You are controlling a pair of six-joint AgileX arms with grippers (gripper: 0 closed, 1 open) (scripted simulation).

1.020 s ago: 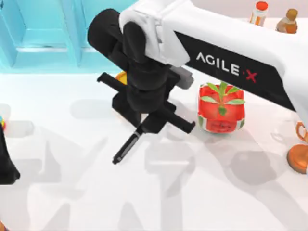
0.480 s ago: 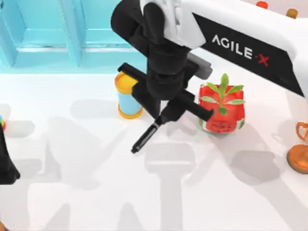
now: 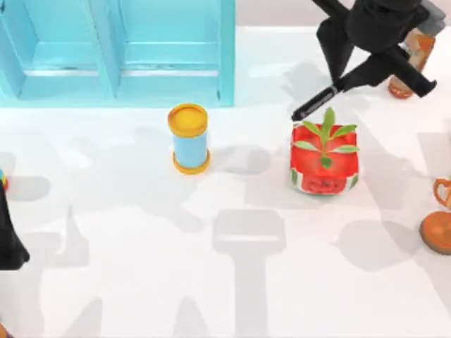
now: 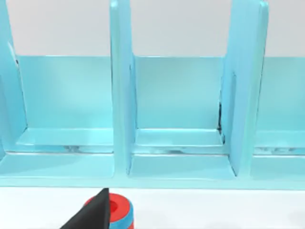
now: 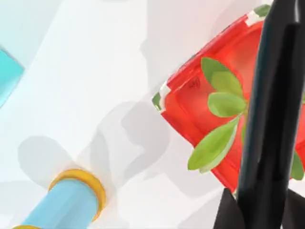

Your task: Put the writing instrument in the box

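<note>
Surface (image 3: pixel 141 282) is white, viewed from above. Left arm sits parked at the far left edge, its dark body (image 3: pixel 8 239) partly in frame; whether the left hand is open or closed cannot be told. Its wrist view faces a turquoise box (image 4: pixel 181 119) split by upright dividers into open compartments, with a red-and-blue round object (image 4: pixel 119 212) low in front of it.

In the top view the same box (image 3: pixel 120 53) occupies the upper left of the surface. Just in front of its right end stands an upright blue can (image 3: pixel 189 139) with a yellow lid. Right of the can, well apart, sits a red container with a green leafy plant (image 3: pixel 325 158).

Above that container, the right hand (image 3: pixel 345 81) is raised off the surface and clamped on the upper end of the black marker pen (image 3: pixel 313 104). The pen hangs tilted, its free tip pointing down and left, over the container's far edge, clear of the box. The right wrist view shows the pen (image 5: pixel 271 119) running out from between the closed fingers (image 5: pixel 228 212), with the plant and can below it.

An orange bottle (image 3: pixel 409 67) stands behind the right hand. An orange stemmed object (image 3: pixel 438 225) rests at the right edge.
</note>
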